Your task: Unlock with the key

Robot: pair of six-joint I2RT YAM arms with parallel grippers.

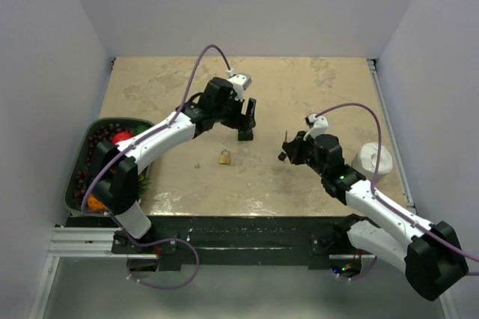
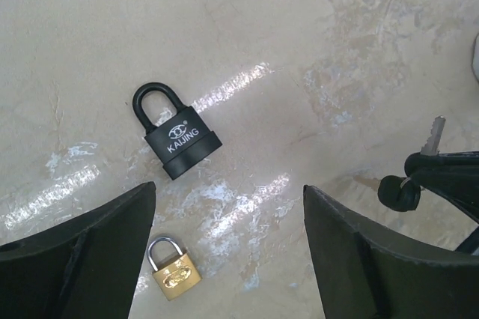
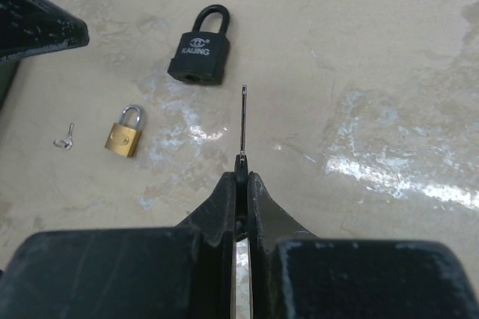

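- Black padlock [image 2: 178,135] first: where is it, and is it open?

- It lies flat on the table [image 1: 314,87], shackle seated in the body, so I judge it locked. I place everything else from it.

- And the key?

- The key [image 3: 243,120] is clenched in my right gripper [image 3: 241,177]. The jaws are pressed tight on its head and the blade stands up, crosswise to the fingers. It is off to the right of the black padlock, clear of it and in the air. The blade points upward, and it is not lined up with the keyhole.

- Your other gripper?

- My left gripper [image 2: 228,207] hangs close over the black padlock, jaws spread wide and grasping nothing. Neither finger touches the lock.

- Anything else nearby?

- A brass padlock [image 3: 123,135], also shut, lies just on the near side of the black padlock, towards my bases. Small keys [image 3: 64,138] lie on the table a little further out to the left.

- So how far along are you?

- Early, I'd say. The key is picked up and held blade-up, and that is all that is done. Going by the key's size, I guess the black padlock is the target. I have yet to steady the lock, bring the blade to its keyhole, push it in, turn it and free the shackle.
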